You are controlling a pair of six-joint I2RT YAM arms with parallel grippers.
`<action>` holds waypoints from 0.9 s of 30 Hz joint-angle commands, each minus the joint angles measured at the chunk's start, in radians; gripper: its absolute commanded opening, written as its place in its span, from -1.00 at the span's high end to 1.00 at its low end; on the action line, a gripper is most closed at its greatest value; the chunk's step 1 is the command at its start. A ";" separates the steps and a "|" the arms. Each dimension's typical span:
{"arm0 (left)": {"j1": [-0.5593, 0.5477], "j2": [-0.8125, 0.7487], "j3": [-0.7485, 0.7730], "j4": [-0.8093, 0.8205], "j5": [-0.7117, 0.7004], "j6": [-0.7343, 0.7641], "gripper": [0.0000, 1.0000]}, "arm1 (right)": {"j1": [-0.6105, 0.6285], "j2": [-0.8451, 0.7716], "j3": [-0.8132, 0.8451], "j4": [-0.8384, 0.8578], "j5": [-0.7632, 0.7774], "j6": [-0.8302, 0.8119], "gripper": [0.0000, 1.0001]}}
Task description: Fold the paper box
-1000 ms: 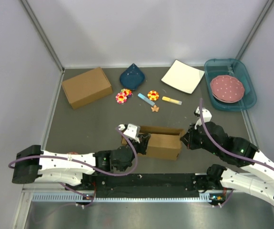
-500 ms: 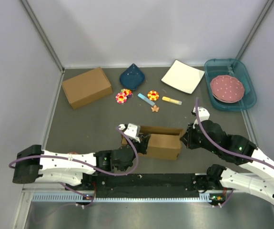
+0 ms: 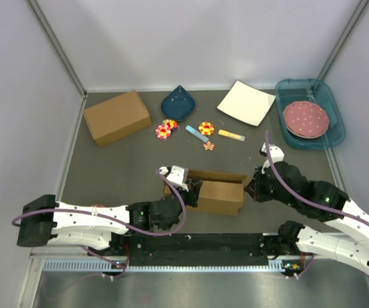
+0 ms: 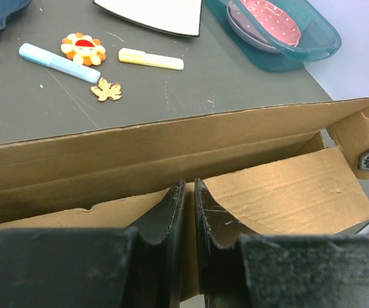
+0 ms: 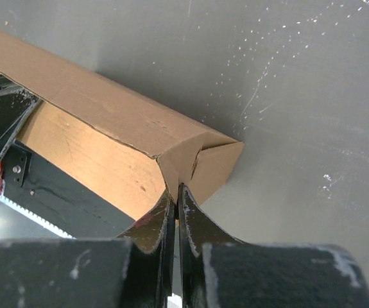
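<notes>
At the near middle of the table, just ahead of the arm bases, the paper box sat as a shallow trough with its long walls raised and its far flap upright. I had the left gripper closed thin on the near wall near the middle of the box's length, cardboard running into the slit between its fingers. The right gripper was pinched on the folded corner at the right end, where the end flap met the long wall. Over the last second almost nothing had shifted: the right wrist had nudged a little and returned, while the box kept its place and outline in the top view. I took that to mean both holds were firm but the fold had stalled, with the right corner creased and not yet tucked. The deeper brown box and the teal tray lay well apart from the work
</notes>
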 commanded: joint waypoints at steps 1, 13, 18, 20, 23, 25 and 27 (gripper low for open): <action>-0.004 0.054 -0.025 -0.160 0.031 -0.035 0.68 | 0.014 -0.005 0.080 -0.020 -0.043 0.034 1.00; -0.004 0.054 -0.020 -0.174 0.034 -0.041 0.69 | 0.014 0.007 0.017 0.023 -0.109 0.052 1.00; -0.004 0.052 -0.016 -0.174 0.034 -0.040 0.69 | 0.014 0.005 -0.052 0.037 -0.120 0.061 1.00; -0.004 0.049 -0.014 -0.177 0.036 -0.038 0.69 | 0.014 -0.002 -0.069 0.035 -0.112 0.060 1.00; -0.004 0.032 -0.013 -0.185 0.042 -0.038 0.69 | 0.014 -0.015 -0.076 0.021 -0.105 0.055 1.00; -0.004 0.017 -0.011 -0.188 0.045 -0.033 0.69 | 0.014 -0.013 -0.079 0.012 -0.099 0.054 1.00; -0.004 -0.003 -0.004 -0.197 0.057 -0.030 0.67 | 0.014 -0.013 -0.084 0.009 -0.100 0.054 1.00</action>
